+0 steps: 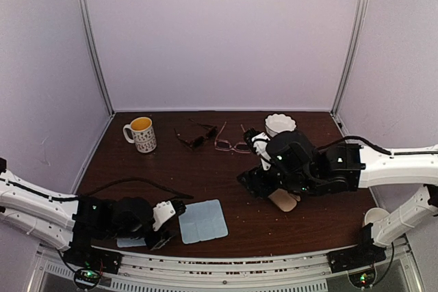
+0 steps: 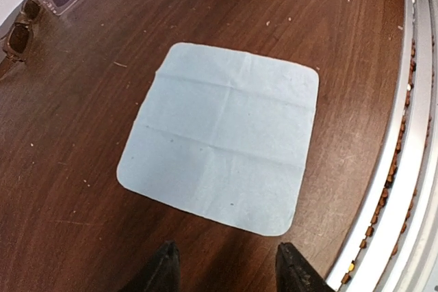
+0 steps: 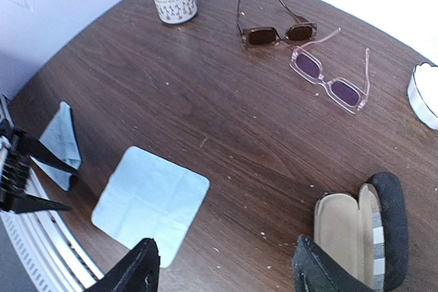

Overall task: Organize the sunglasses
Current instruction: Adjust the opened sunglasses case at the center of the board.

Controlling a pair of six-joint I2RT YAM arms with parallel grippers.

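Left hand point(image 2: 229, 273) sits low at the near-left edge of the surface point(image 1: 226, 172), fingers apart, nothing between them. A light blue cloth point(image 2: 222, 135) lies flat just ahead of it. A second blue cloth point(image 1: 130, 242), folded, lies beside the left arm near the edge. Patterned mug point(image 1: 142, 135) stands upright at back left.

Right of the mug, the dark sunglasses point(image 1: 198, 137) lie on the surface at the back, arms unfolded, lenses dark brown. Just beside them on the right are the pink sunglasses point(image 1: 233, 146), thin frame, arms also unfolded. The two pairs are very close; cannot tell if they touch. White bowl point(image 1: 280, 124) is at back right, near the pink pair.

Right hand point(image 3: 226, 275) hovers over the mid-right surface, fingers wide apart, empty. An open glasses case point(image 3: 359, 227), tan lining and dark shell, lies below it by one finger. Both pairs are outside the case and well apart from both hands. White cup point(image 1: 375, 217) is at far right by the right arm.
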